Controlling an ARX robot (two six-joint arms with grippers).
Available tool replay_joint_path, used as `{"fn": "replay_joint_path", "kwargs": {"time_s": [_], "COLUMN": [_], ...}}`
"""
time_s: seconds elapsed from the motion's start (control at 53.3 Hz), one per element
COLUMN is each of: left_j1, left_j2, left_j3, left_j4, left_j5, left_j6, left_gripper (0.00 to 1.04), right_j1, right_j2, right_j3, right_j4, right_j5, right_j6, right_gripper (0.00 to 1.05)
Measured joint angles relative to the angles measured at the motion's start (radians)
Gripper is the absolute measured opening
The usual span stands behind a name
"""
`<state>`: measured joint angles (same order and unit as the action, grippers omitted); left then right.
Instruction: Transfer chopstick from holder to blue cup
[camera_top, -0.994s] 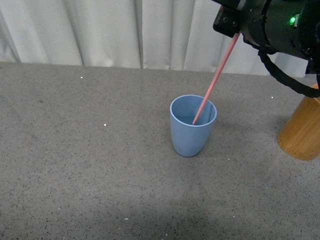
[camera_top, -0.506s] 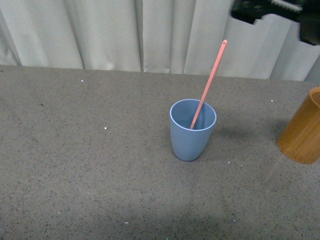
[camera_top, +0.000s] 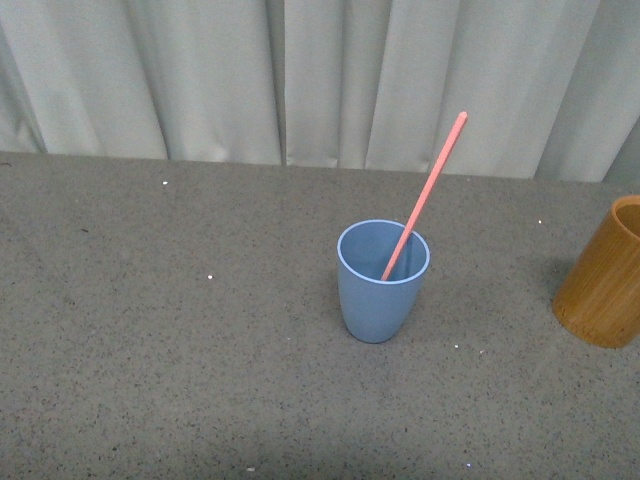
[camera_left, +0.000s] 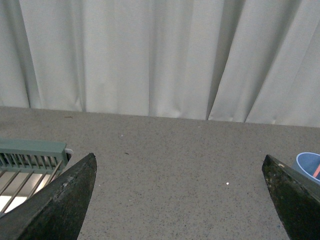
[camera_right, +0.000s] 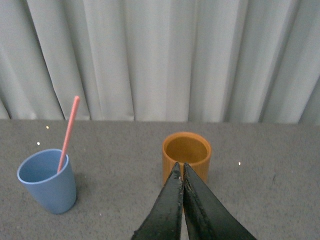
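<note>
The blue cup (camera_top: 382, 281) stands upright on the grey table, and the pink-red chopstick (camera_top: 427, 192) leans in it, its top tilted to the right. Both show in the right wrist view too, the cup (camera_right: 47, 181) with the chopstick (camera_right: 68, 132) in it. The orange-brown holder (camera_top: 605, 275) stands at the right edge; in the right wrist view the holder (camera_right: 187, 150) looks empty. My right gripper (camera_right: 180, 168) is shut and empty, above and short of the holder. My left gripper (camera_left: 180, 165) is open and empty; the cup's rim (camera_left: 308, 163) peeks in beside one finger.
A grey speckled table (camera_top: 180, 320) runs back to a white curtain (camera_top: 300, 70). A pale green slatted rack (camera_left: 30, 162) lies on the table near my left gripper. Neither arm shows in the front view.
The right arm has let go of the chopstick and moved sideways out of the front view. The chopstick now stands free in the blue cup.
</note>
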<state>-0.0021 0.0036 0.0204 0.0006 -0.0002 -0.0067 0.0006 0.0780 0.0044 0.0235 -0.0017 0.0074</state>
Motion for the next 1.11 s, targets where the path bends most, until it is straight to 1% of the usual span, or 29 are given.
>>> {"fn": "replay_joint_path", "kwargs": {"time_s": [0.037, 0.581, 0.713, 0.806, 0.975, 1.106], "left_j1": [0.0, 0.0, 0.0, 0.0, 0.0, 0.0], "left_j2": [0.0, 0.0, 0.0, 0.0, 0.0, 0.0], "left_j3": [0.0, 0.0, 0.0, 0.0, 0.0, 0.0], "left_j4": [0.0, 0.0, 0.0, 0.0, 0.0, 0.0], "left_j5": [-0.001, 0.0, 0.0, 0.0, 0.0, 0.0], "left_j6": [0.0, 0.0, 0.0, 0.0, 0.0, 0.0], "left_gripper": [0.98, 0.98, 0.98, 0.98, 0.98, 0.98], "right_j1": [0.0, 0.0, 0.0, 0.0, 0.0, 0.0], "right_j2": [-0.04, -0.074, -0.074, -0.074, -0.074, -0.074], "right_j3": [0.0, 0.0, 0.0, 0.0, 0.0, 0.0], "right_j4": [-0.013, -0.022, -0.022, -0.022, -0.022, -0.022], "right_j5": [0.0, 0.0, 0.0, 0.0, 0.0, 0.0], "right_j6": [-0.004, -0.005, -0.005, -0.005, -0.005, -0.005], "right_gripper": [0.01, 0.01, 0.23, 0.36, 0.67, 0.86]}}
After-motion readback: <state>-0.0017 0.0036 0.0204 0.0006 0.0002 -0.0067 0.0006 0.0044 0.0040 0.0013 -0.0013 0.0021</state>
